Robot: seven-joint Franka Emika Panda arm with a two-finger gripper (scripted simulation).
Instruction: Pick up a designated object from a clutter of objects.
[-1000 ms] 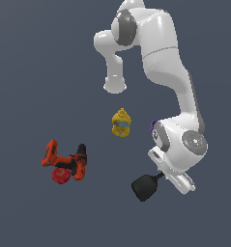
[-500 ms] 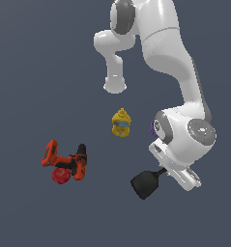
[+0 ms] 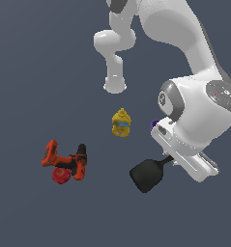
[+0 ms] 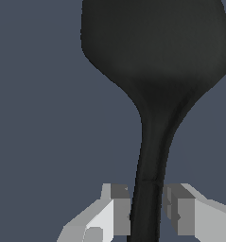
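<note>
The yellow bottle [image 3: 121, 122] and a purple object stand near the spatula [image 3: 147, 174].

Simulated test scene, not a real room. Flat, uniform dark slate-grey ground [image 3: 35, 72] filling every edge of the exterior view; no walls, furniture, seams or texture. Smooth, evenly shaded white robot arm [image 3: 194, 53] at 1 o'clock, plastic-looking, without cables. Scattered household props, crudely modelled: small yellow bottle [image 3: 121, 122] near centre, orange-and-black power drill [image 3: 68, 161] and red ball [image 3: 61, 175] at 8 o'clock. Blocky grey finger geometry [image 4: 118, 210] in wrist view against the same plain backdrop.
</note>
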